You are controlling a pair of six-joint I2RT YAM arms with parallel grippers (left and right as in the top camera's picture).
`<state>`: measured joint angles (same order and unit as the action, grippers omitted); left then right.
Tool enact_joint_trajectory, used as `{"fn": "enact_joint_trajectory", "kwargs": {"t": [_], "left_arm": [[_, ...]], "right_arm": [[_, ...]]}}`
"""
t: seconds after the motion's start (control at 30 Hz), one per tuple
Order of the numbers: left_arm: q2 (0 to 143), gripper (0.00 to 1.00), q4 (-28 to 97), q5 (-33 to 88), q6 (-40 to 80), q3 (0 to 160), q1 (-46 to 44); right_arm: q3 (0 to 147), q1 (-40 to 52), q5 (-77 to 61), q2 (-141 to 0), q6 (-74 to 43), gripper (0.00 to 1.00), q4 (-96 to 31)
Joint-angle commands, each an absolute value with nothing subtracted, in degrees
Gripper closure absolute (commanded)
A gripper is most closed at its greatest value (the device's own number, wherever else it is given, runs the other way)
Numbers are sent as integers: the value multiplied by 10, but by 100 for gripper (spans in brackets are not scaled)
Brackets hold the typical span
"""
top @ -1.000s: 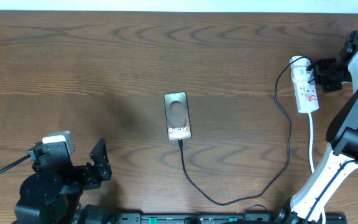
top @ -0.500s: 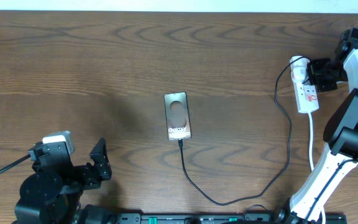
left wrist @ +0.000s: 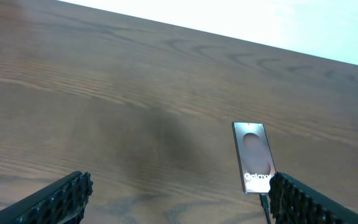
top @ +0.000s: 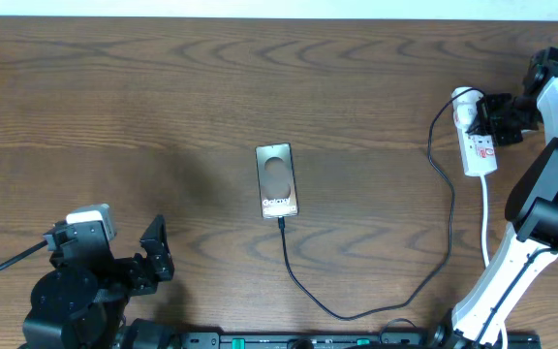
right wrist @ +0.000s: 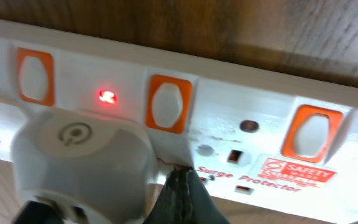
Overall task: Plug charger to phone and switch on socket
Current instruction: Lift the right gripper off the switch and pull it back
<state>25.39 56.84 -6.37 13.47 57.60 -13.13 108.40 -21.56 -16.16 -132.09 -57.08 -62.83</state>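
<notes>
2 grippers stand well apart. At the lower left of the overhead view the left gripper (left wrist: 179, 205) is spread wide above the table (top: 114, 87) and holds nothing. Broad wood lies between it and the phone (top: 277, 181) at the centre. The charger (top: 356, 312) meets the phone's lower edge, loops near the bottom edge and climbs to the socket (top: 479, 136) at the right edge. The right gripper (right wrist: 182, 186), pressed together, touches the socket's face beside a white adapter (right wrist: 82, 155). 1 red light (right wrist: 107, 97) glows.
</notes>
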Motion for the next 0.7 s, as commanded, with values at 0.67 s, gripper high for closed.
{"fn": "enact_joint_trajectory", "kwargs": {"t": [0.67], "left_arm": [[253,7,570,-67,133,581,-129]], "right_arm": [[1072,-224,-88,-780,-507,99,-606]]}}
